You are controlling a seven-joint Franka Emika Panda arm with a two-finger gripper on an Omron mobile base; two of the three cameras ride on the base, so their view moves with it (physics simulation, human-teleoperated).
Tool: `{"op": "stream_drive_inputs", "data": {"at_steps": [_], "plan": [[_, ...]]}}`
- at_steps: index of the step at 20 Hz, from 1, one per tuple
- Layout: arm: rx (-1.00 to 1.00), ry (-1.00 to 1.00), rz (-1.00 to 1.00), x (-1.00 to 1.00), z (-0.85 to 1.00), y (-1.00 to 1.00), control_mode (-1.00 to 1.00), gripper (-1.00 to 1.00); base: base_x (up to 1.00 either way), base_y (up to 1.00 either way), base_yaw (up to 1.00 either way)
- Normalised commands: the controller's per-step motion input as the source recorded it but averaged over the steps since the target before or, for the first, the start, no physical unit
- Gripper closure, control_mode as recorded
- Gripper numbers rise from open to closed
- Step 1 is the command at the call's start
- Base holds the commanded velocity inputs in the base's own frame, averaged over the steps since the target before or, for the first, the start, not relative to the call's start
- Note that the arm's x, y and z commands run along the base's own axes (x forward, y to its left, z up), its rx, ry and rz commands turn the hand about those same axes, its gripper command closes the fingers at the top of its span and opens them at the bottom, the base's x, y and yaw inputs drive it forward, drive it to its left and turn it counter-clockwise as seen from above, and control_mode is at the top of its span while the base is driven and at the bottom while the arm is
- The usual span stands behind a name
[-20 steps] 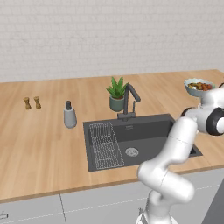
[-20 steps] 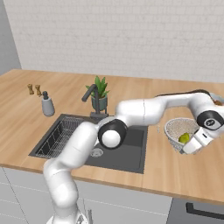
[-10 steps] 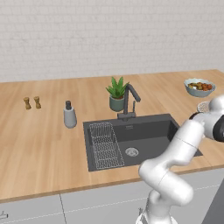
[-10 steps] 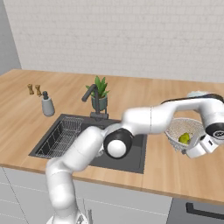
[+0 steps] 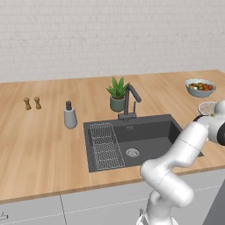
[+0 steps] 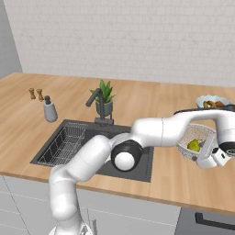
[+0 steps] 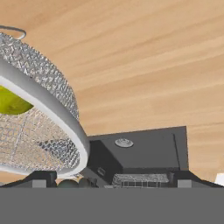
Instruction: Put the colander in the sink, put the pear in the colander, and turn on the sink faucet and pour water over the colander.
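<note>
Wire-mesh colander [image 6: 196, 141] sits on the wooden counter [image 6: 137, 101] to the right of the sink [image 6: 133, 156], and I see the yellow-green pear [image 6: 194, 145] already lying inside it. My gripper [image 6: 212, 158] hangs just beside the colander's near right rim, fingers spread wide, holding nothing. Left of it, the faucet [image 5: 130, 100] stands behind the sink.

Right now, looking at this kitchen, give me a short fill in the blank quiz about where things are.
1. The pear lies inside the ____.
2. The colander stands on the counter, not yet in the ____.
3. The flat wire rack lies in the sink beside the round ____.
4. The plant pot stands beside the ____.

Missing words: colander; sink; drain; faucet
</note>
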Motion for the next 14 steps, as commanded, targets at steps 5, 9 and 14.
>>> {"op": "stream_drive_inputs", "data": {"at_steps": [5, 9, 14], "plan": [[-0.1, 0.0, -0.07, 0.22, -0.06, 0.0, -1.0, -1.0, 0.0, 0.0, 0.0], [-0.16, 0.0, -0.11, 0.28, -0.11, 0.03, -1.0, -1.0, 0.0, 0.0, 0.0], [-0.09, 0.0, -0.11, 0.14, -0.16, 0.0, -1.0, -1.0, 0.0, 0.0, 0.0]]}}
